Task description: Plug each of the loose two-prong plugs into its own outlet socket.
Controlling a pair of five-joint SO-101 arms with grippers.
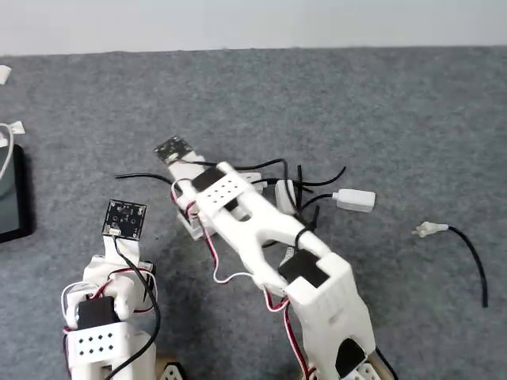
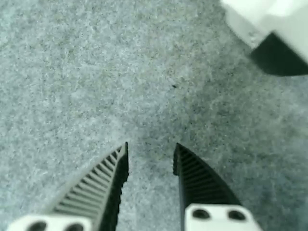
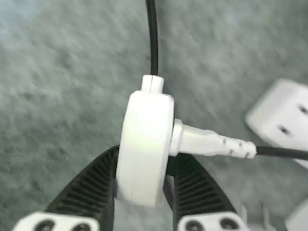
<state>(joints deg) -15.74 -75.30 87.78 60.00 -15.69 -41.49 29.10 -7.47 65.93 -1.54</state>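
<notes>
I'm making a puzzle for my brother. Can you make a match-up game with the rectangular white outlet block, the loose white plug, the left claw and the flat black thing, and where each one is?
Things
1. rectangular white outlet block with black cables
2. loose white two-prong plug on a black cable
3. left claw
4. flat black rectangular device

Places
A. open over bare grey carpet
B. at the left edge of the high view
C. between the fingers of the right claw
D. lying alone on the carpet, away from both arms

Pairs: 1-C, 2-D, 3-A, 4-B
</notes>
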